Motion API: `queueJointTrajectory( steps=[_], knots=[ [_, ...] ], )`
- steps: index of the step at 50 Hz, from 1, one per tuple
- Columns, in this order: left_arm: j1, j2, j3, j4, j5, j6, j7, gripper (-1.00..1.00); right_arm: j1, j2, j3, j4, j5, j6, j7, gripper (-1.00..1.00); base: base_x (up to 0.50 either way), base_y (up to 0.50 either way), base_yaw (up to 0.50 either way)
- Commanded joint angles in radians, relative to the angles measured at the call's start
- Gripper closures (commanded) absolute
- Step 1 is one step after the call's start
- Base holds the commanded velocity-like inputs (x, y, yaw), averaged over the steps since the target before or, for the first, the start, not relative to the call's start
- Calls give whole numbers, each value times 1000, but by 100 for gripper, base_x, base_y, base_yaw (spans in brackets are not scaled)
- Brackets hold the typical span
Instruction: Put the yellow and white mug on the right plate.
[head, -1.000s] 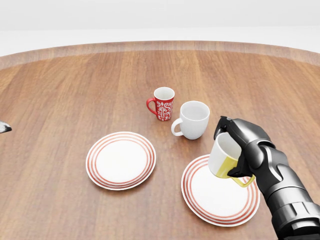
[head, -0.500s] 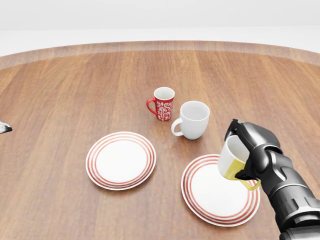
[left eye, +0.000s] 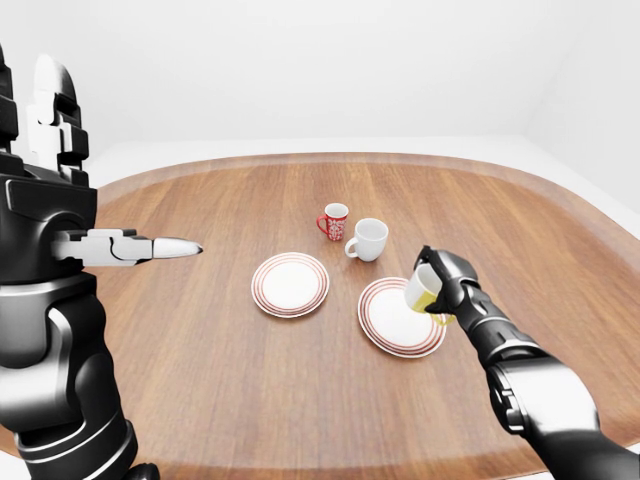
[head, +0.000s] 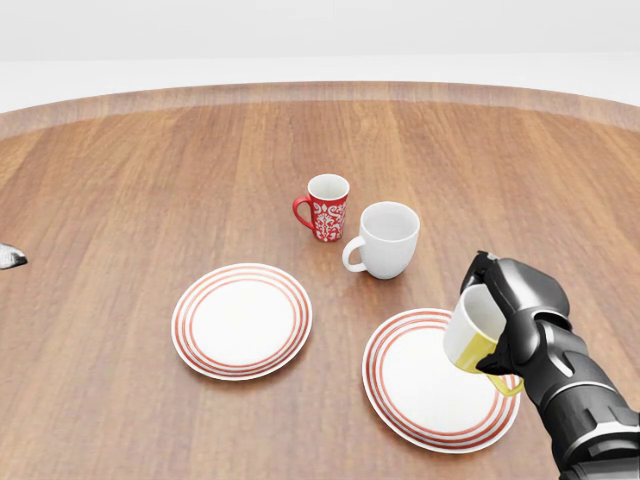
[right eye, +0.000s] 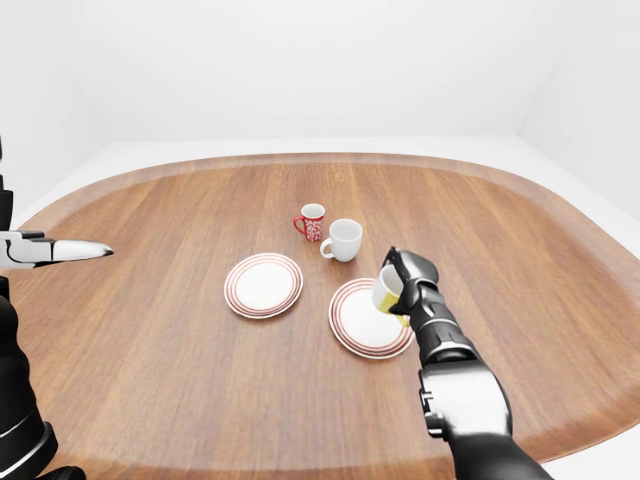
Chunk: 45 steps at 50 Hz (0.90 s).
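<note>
The yellow and white mug (head: 472, 338) is tilted, mouth toward the left, and hangs over the right edge of the right plate (head: 420, 385), a white plate with red rings. My right hand (head: 500, 325) is shut on the mug, fingers wrapped round its body, the yellow handle poking out below. Whether the mug touches the plate I cannot tell. My left hand (left eye: 165, 246) is held out far to the left in the left-eye view, fingers straight, holding nothing.
A second red-ringed plate (head: 241, 319) lies left of the right plate. Above them stand a red patterned mug (head: 326, 207) and a plain white mug (head: 385, 240), close together. All sit on a round wooden table (head: 140, 180).
My right hand has carried the mug to the right and slightly down, from over the plate's upper middle to its right edge. Nothing else has moved.
</note>
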Motion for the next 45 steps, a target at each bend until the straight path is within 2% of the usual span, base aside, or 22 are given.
queueJointTrajectory(
  steps=[1, 45],
  knots=[
    [2, -3, -4, 2, 4, 0, -1, -100, 11, 4, -9, 14, -63, 0, -71, 100, 0, 0, 0],
    [5, -6, -2, -12, 1, 0, -2, -100, 8, 55, -4, 35, -123, 0, -128, 100, 0, 0, 0]
  ],
)
